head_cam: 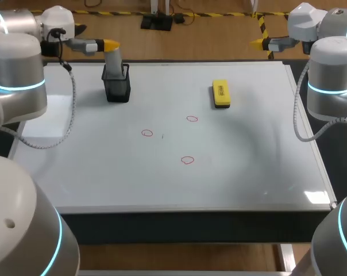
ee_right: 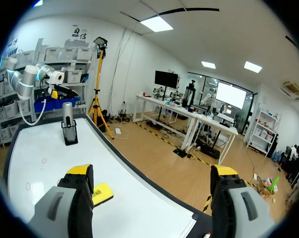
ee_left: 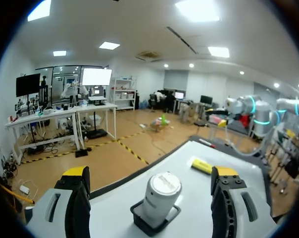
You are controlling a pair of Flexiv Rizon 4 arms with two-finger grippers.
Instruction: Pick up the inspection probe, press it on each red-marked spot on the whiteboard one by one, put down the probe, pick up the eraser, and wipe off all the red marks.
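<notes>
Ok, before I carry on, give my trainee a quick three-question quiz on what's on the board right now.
1. How many red marks are drawn on the whiteboard?
2. True or false: the probe stands upright in its black holder.
3. The yellow eraser lies: A) on top of a red mark; B) on bare whiteboard, apart from the marks; C) inside the holder.
Key: 1) three; 2) true; 3) B.
</notes>
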